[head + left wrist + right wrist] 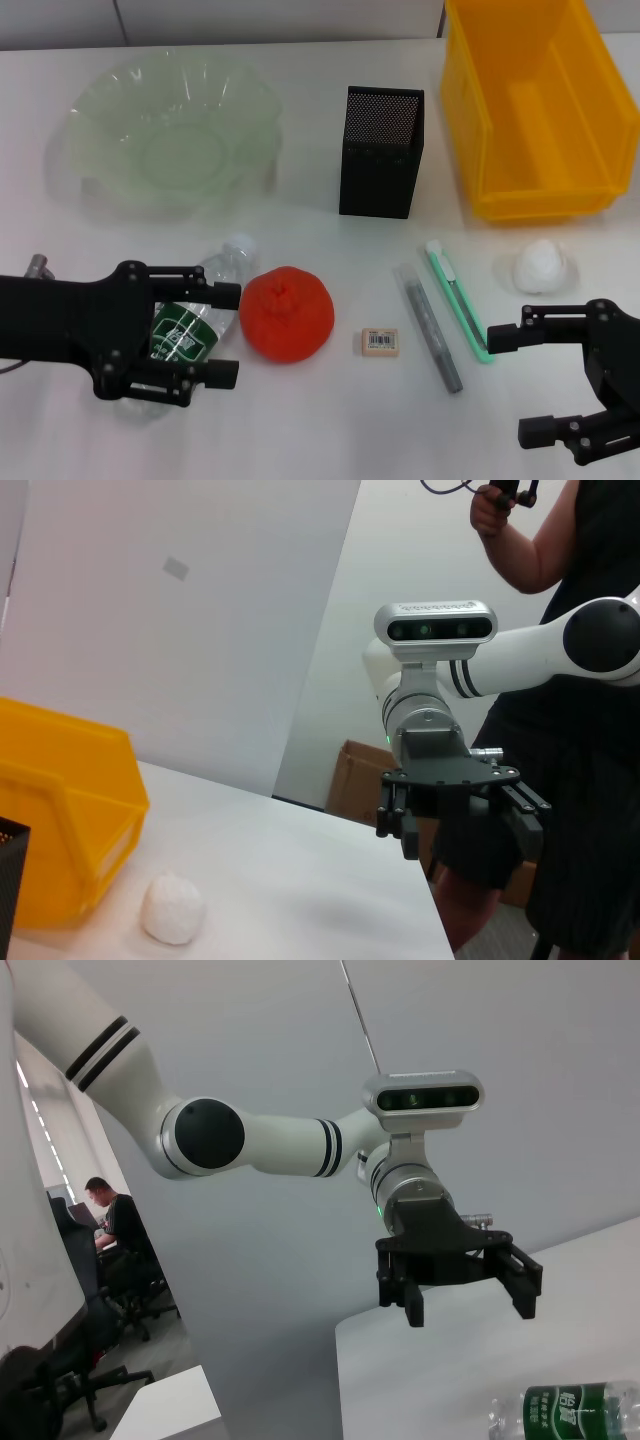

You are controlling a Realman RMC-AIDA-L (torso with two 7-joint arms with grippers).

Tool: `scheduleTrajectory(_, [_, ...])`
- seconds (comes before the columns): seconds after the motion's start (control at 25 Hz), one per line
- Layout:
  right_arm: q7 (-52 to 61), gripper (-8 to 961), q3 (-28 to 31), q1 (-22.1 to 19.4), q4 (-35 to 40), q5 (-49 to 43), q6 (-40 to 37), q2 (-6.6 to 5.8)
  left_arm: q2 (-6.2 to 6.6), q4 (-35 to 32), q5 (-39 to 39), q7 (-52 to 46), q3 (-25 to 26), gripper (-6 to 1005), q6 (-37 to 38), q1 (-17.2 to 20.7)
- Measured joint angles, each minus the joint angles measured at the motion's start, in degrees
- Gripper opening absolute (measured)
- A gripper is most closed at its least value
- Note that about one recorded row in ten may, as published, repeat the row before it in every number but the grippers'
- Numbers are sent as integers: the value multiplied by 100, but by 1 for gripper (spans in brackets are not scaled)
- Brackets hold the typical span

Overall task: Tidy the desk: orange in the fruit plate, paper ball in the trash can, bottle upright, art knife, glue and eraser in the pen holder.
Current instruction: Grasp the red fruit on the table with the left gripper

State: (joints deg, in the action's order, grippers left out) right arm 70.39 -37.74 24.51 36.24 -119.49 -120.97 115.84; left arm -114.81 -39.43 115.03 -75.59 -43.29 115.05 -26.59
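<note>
Two end effectors, both spread wide and empty. My left end effector (225,335) hovers well above the lying bottle (195,325), lower left of the frame, beside the orange (288,313). Step: righting the bottle; next I must come down to it. My right end effector (515,385) hovers lower right.

Little can be read. The bottle (190,330), lying on its side at the near left of the counter (330,430), carries a green label (182,337) with white characters too small to make out in the head view; the same label shows in the right wrist view, where its large characters read 怡寶. The eraser (378,342), near the middle, bears a white sticker with a barcode and tiny print that cannot be deciphered. No other text, brand or number is legible.
</note>
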Motion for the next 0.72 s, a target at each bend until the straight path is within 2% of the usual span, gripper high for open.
scheduleTrajectory(0.4, [0,817,27,-71,1,5,2,15,-16,-148,55,-275,-4,779,-34,-171])
scheduleTrajectory(0.52, [0,815,152,-146,6,6,58,-3,-59,-293,85,-419,-4,778,-191,-215])
scheduleTrajectory(0.56, [0,814,248,-179,6,5,80,-21,-172,-540,263,-621,-3,778,-492,-289])
scheduleTrajectory(0.6, [0,814,248,-179,6,5,80,-21,-172,-540,263,-621,-3,777,-492,-289])
scheduleTrajectory(0.64, [0,813,472,-251,4,2,130,-43,-321,-833,621,-853,-17,777,-785,-461])
scheduleTrajectory(0.68, [0,812,472,-251,4,2,130,-43,-321,-833,621,-853,-17,777,-785,-461])
scheduleTrajectory(0.72, [1,812,716,-343,-2,0,201,-53,-360,-900,743,-923,-38,776,-844,-546])
